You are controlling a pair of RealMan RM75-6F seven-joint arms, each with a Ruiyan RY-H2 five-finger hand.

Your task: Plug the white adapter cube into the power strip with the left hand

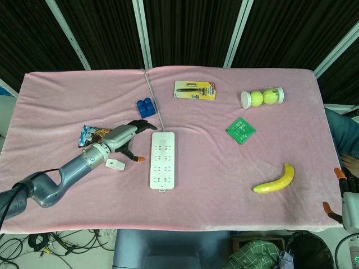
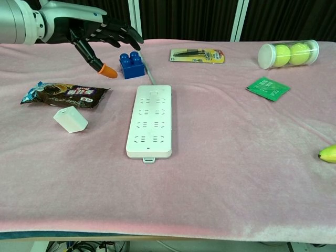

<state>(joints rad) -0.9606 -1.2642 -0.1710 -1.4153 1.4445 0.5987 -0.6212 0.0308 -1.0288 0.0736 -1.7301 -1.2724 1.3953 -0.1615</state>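
White adapter cube, smooth plastic, lies on pink cloth below left hand's spread fingers.

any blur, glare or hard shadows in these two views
Head view: sharp and evenly lit, no glare on the strip, only a faint shadow under the left hand. Chest view: the cube and strip are crisp, the shadows beside them soft; the tube shows a mild sheen.
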